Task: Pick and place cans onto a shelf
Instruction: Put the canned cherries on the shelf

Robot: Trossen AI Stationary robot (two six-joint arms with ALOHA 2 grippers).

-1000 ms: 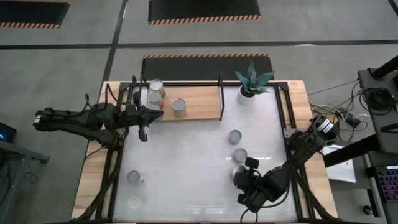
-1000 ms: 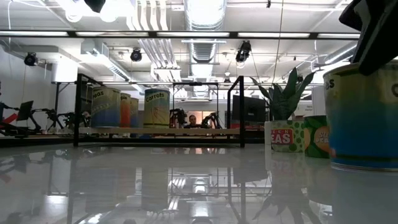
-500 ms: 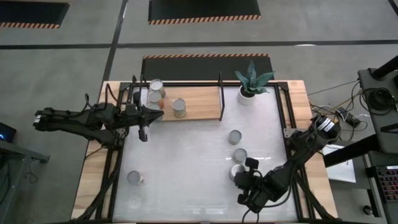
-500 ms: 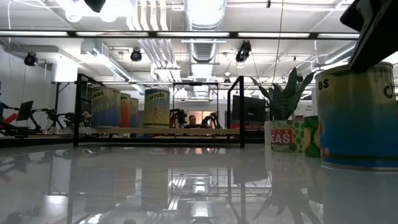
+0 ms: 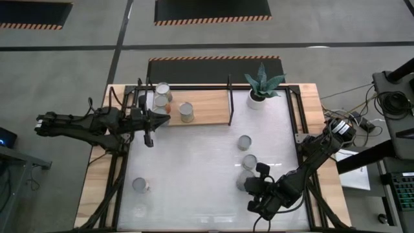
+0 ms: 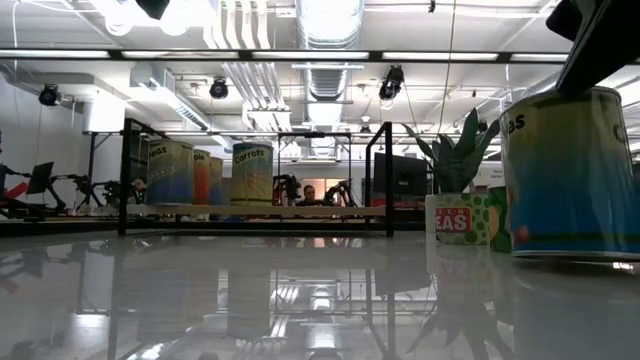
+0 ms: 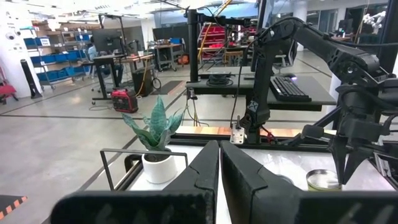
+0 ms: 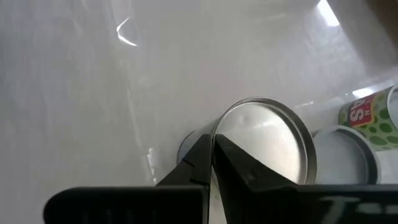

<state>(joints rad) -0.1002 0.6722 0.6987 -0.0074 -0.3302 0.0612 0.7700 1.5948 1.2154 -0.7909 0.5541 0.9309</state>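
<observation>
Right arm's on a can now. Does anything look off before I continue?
Yes: the right gripper is shut on just the rim of the can below it, not around its body, so the hold looks thin and may slip. The cans on the shelf stand upright; nothing looks spilled or damaged.

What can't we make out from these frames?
- Right tool: fingers pinch the nearest can's rim; high view hides the contact under the arm.
- Low view: that can is cut off by the right edge, label unreadable.
- Can near the front-left corner: label too small.
- Shelf cans: back ones overlap in the low view.
</observation>
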